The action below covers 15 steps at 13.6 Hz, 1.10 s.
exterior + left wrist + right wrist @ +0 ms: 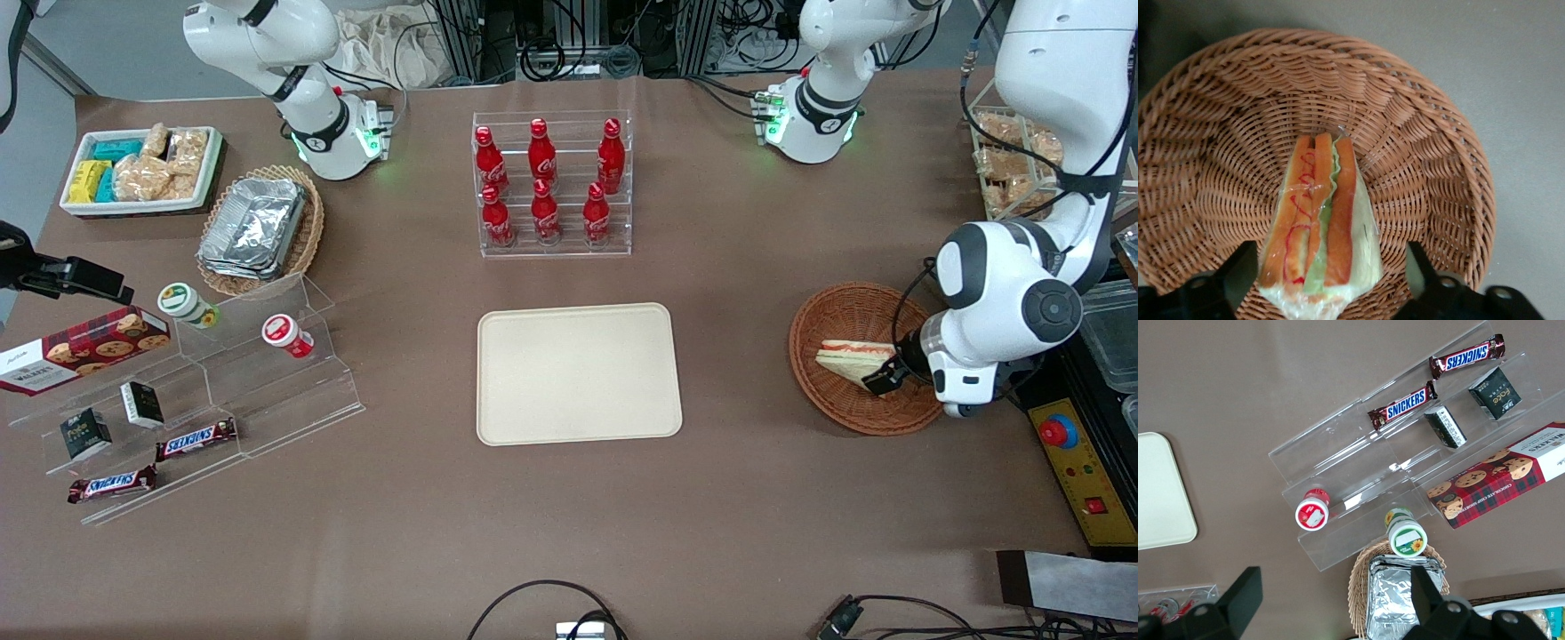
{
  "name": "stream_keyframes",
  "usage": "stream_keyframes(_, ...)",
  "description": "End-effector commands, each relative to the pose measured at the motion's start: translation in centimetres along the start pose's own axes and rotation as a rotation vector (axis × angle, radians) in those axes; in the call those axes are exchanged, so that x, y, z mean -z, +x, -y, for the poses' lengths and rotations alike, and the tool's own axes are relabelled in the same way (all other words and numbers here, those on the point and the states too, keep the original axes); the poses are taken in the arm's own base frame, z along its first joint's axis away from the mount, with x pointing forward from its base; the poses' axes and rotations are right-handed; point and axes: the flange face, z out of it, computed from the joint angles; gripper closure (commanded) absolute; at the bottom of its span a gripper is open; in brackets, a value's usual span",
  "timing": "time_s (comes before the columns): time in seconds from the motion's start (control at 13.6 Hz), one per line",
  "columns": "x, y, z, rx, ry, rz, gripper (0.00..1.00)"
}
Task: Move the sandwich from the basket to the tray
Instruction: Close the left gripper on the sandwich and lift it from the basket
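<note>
Front view. The basket (861, 357), round reddish-brown wicker, is being shown toward the working arm's end of the brown surface (569, 524); the sandwich (852, 359) is lying in it. The claw (887, 373) is being held above the basket at the sandwich's end. The tray (578, 373), beige and bare, is lying flat at mid-surface, well apart from the basket. Six red bottles (544, 182) are being kept in a clear rack (553, 244), farther from the camera than the tray.

Left wrist view. The sandwich (1321, 230), wrapped in clear film with orange, pale and green layers, is resting on the basket's (1418, 120) woven floor. The claw (1328, 277) is being held open, one black finger (1228, 277) on each side of the wedge, neither pressed against it.

Right wrist view. Two chocolate bars (1431, 380) and two lidded cups (1361, 523) are being displayed on clear stepped shelving (1358, 463).
</note>
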Motion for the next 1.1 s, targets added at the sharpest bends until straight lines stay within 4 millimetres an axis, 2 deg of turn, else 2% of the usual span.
stream_keyframes(0.0,-0.4,-0.1,0.0,0.010,-0.002,-0.015,0.82)
stream_keyframes(0.07,-0.3,-0.1,0.1,0.010,-0.001,-0.016,1.00)
stream_keyframes(0.22,-0.4,-0.4,-0.3,0.001,-0.001,-0.015,1.00)
stream_keyframes(0.37,0.6,-0.6,-0.7,-0.013,-0.006,-0.028,1.00)
stream_keyframes(0.51,4.4,-1.4,-0.6,-0.032,-0.001,-0.057,1.00)
stream_keyframes(0.66,9.7,-2.6,-0.6,-0.096,0.050,-0.044,1.00)
stream_keyframes(0.81,15.7,-4.6,-2.2,-0.217,0.074,-0.021,1.00)
stream_keyframes(0.88,18.0,-6.1,-3.5,-0.268,0.092,0.008,1.00)
stream_keyframes(1.03,21.9,-9.8,-7.6,-0.372,0.086,0.021,1.00)
